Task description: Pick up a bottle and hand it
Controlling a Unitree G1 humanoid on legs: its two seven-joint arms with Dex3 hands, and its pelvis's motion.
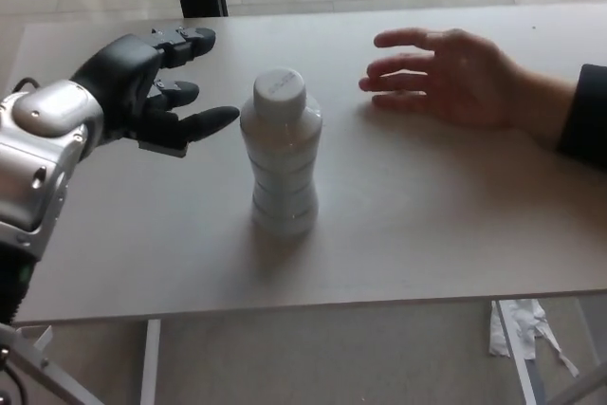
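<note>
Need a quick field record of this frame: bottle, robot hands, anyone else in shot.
bottle: upright on table, white cap on, not held
left hand: open, fingers spread, beside the bottle on its left, not touching
right hand: not in view
person's hand: open, palm held out over the table on the bottle's far right, dark sleeve at the picture edge
task state: bottle not yet grasped

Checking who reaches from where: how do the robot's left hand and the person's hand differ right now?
The left hand is black and comes from picture left; the person's hand is bare and comes from the right. Both are open, apart from the bottle and pointing toward it over the table.
</note>
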